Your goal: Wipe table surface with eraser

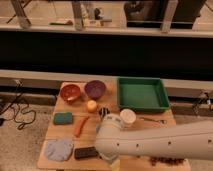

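Note:
The black eraser (86, 152) lies flat near the front edge of the wooden table (51, 134), just right of a blue-grey cloth (59, 149). My white arm (150, 142) reaches in from the right across the front of the table, and its rounded end sits right beside the eraser. The gripper itself is hidden behind or below the arm's shell, so I cannot see it.
On the table are a red bowl (70, 92), a purple bowl (95, 89), a green tray (142, 93), a yellow ball (91, 105), a green sponge (63, 118), an orange carrot (80, 125), a white cup (127, 116) and grapes (165, 160).

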Controlling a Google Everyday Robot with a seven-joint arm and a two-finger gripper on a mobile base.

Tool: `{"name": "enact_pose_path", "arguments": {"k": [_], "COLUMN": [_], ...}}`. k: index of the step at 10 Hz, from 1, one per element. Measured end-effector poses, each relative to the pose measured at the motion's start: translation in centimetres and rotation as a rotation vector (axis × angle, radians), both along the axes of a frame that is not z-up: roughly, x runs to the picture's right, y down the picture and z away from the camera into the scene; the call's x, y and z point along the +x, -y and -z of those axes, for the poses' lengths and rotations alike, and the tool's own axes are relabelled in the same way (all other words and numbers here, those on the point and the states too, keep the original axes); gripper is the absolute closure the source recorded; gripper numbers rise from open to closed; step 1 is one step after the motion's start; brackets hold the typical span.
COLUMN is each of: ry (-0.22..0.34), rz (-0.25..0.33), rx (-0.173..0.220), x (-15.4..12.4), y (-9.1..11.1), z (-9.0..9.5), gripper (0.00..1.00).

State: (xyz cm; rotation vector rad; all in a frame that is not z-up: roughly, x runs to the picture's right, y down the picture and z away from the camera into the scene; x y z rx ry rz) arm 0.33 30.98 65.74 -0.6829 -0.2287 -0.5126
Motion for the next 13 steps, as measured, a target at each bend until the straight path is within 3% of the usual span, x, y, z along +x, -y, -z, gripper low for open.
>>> {"name": "enact_pose_path", "arguments": {"k": [9,11,13], "ry": [-0.009,-0.002,0.023], "rz": [0.011,0.041,0.087], "rx": [-0.008,-0.012,-0.006], "x": [-0.3,-2.4,-6.3], "y": [-0.5,-1.5,-2.3], "z": [-0.3,-0.9,-1.1], "gripper": [0.2,0.2,0.2]}}
